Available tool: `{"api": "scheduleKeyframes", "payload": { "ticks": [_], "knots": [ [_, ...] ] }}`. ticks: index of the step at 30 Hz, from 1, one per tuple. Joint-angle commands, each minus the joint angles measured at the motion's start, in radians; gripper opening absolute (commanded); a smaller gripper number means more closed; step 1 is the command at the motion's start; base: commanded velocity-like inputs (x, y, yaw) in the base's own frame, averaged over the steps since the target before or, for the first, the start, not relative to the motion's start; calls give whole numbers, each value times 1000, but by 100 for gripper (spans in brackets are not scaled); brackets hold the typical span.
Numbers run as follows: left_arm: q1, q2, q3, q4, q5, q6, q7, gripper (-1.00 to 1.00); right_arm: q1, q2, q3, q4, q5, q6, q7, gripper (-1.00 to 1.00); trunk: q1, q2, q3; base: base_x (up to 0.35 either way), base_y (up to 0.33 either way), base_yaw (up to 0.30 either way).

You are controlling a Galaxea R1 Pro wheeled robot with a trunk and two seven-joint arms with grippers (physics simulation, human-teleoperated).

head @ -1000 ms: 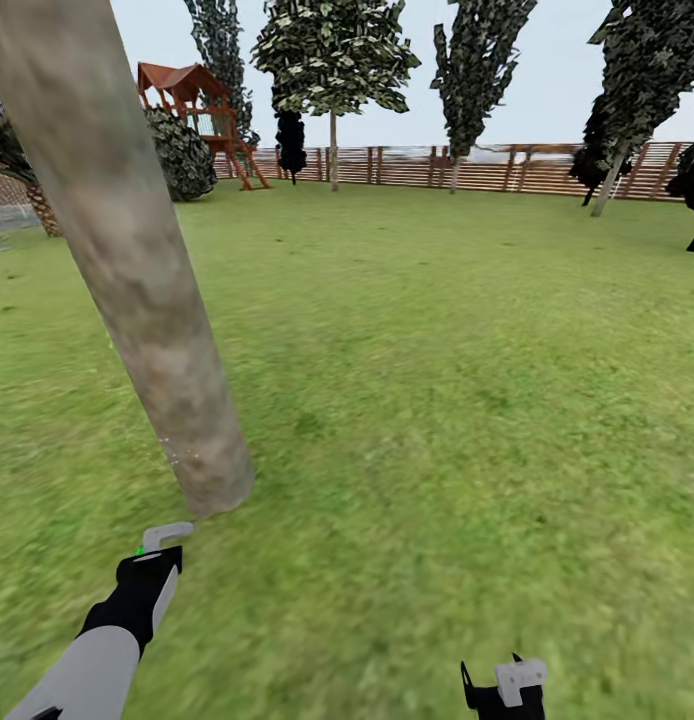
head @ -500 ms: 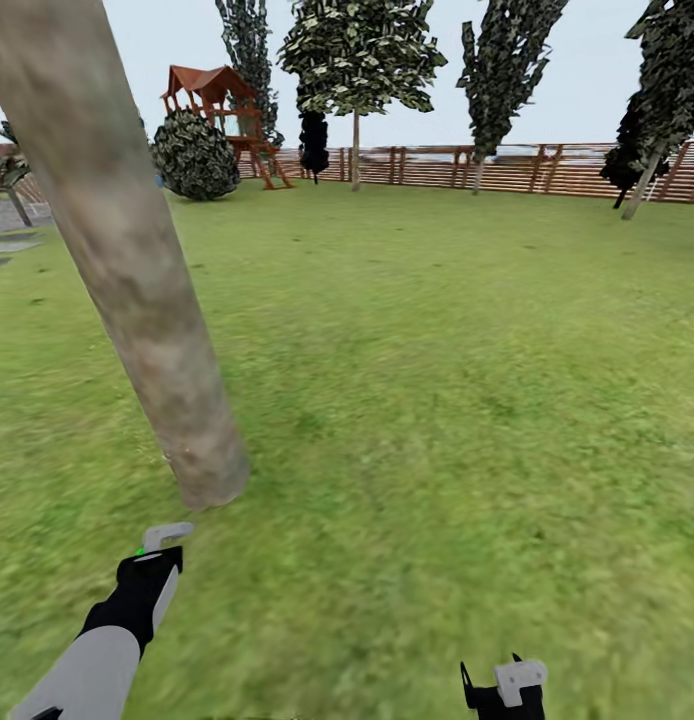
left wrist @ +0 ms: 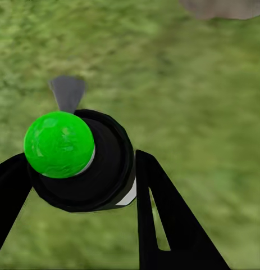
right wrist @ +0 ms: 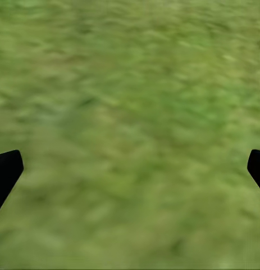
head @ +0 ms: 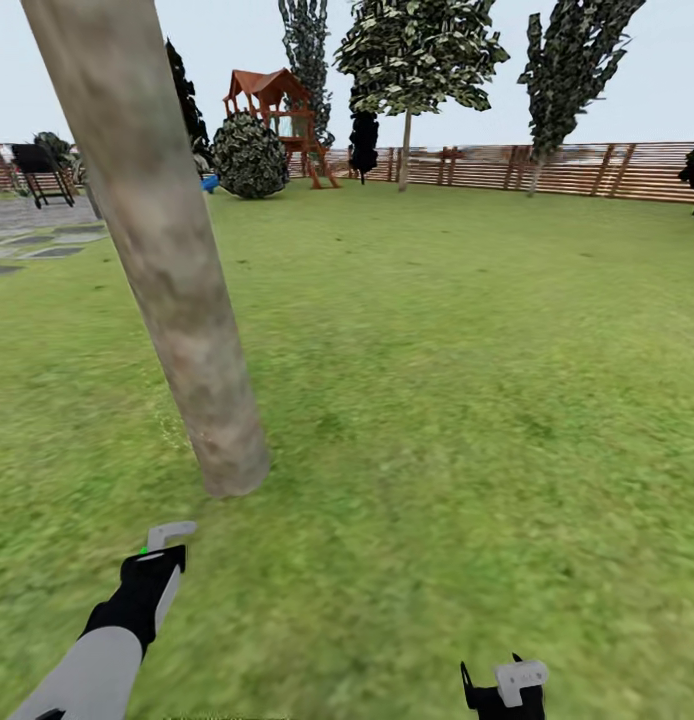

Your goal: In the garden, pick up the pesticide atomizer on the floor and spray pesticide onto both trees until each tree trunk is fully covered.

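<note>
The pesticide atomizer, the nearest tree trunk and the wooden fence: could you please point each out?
pesticide atomizer (left wrist: 85,163): left wrist view, on its black top.
tree trunk (head: 177,270): head view, mid-height on the bark.
wooden fence (head: 587,170): head view, on the slats.

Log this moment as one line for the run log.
left gripper: shut on atomizer | right gripper: open, over grass | trunk: ahead of the left arm | nozzle toward trunk base
</note>
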Motion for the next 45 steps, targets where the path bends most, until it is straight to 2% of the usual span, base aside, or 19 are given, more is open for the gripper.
{"api": "scheduleKeyframes", "payload": {
  "ticks": [1, 4, 7, 9, 10, 12, 13, 15, 16, 18, 20, 23, 25, 29, 33, 37, 40, 43, 45],
  "knots": [
    [-3, -1, -1, -4, -1, 0, -3, -100, 0, 0, 0, 0, 0, 0, 0, 100, 0, 0, 0, 7, -11, 278],
    [-15, -5, -12, -7, -2, 5, -29, -100, -1, 0, 0, 0, 0, 0, 0, 100, 0, 0, 0, 2, -4, 278],
    [-53, 11, -89, -8, -8, 21, -166, -100, 0, -2, 0, -1, -1, 0, -1, 100, 0, 0, 0, 0, -1, 131],
    [-88, 42, -106, -8, -16, 28, -228, -100, 0, -5, -1, 0, -1, 0, -1, 100, 0, 0, 0, 0, 0, 24],
    [-100, 73, -110, -7, -18, 38, -249, -100, 0, -5, -1, 0, 0, 0, -1, 100, 0, 0, 0, 0, 0, 10],
    [-113, 163, -114, -9, -18, 71, -320, -100, -1, -5, -1, -1, -1, 0, -2, 100, 0, 0, 0, 0, 0, 3],
    [-114, 174, -115, -10, -18, 74, -351, -100, -1, -5, -1, -1, -1, 0, -2, 100, 0, 0, 0, 0, 0, 0],
    [-115, 173, -125, -11, -18, 77, -383, -100, -1, -6, -1, 0, -1, 0, -2, 100, 0, 0, 0, 0, 0, 0],
    [-115, 166, -147, -12, -18, 78, -389, -100, -1, -6, -1, 0, -1, 0, -2, 100, 0, 0, 0, 0, 0, 0],
    [-144, 123, -220, -50, -15, 116, -400, -100, 0, -6, -1, 0, 0, 0, -2, 100, 0, 0, 0, 0, 0, 0],
    [-182, 147, -222, -56, -16, 162, -430, -100, 0, -6, -1, 0, 0, 0, -2, 100, 0, 0, 0, 0, 0, 0],
    [-200, 205, -222, -60, -16, 176, -501, -100, 0, -6, -1, 0, 0, 0, -2, 100, 0, 0, 0, 0, 0, 0],
    [-199, 204, -224, -60, -16, 177, -517, -100, 0, -6, -1, 0, 0, 0, -2, 100, 0, 0, 0, 0, 0, 0],
    [-200, 156, -242, -66, -17, 177, -559, -100, -1, -6, 0, 0, 0, 0, -2, 100, 0, 0, 0, 0, 0, 0],
    [-202, 141, -267, -97, -16, 181, -572, -100, 0, -6, 0, 0, 0, 0, -2, 100, 0, 0, 0, 0, 0, 0],
    [-235, 166, -270, -134, -19, 248, -581, -100, -1, -6, 0, 0, 0, 0, -2, 100, 0, 0, 0, 0, 0, 0],
    [-262, 219, -268, -139, -17, 266, -607, -100, 0, -6, 0, 0, 0, 0, -2, 100, 0, 0, 0, 0, 0, 0],
    [-255, 219, -271, -140, -17, 268, -634, -100, 0, -6, 0, 0, 0, 0, -2, 100, 0, 0, 0, 0, 0, 0],
    [-261, 205, -276, -142, -16, 270, -638, -100, 0, -6, 0, 0, 0, 0, -2, 100, 0, 0, 0, -166, 0, 0]
  ]
}}
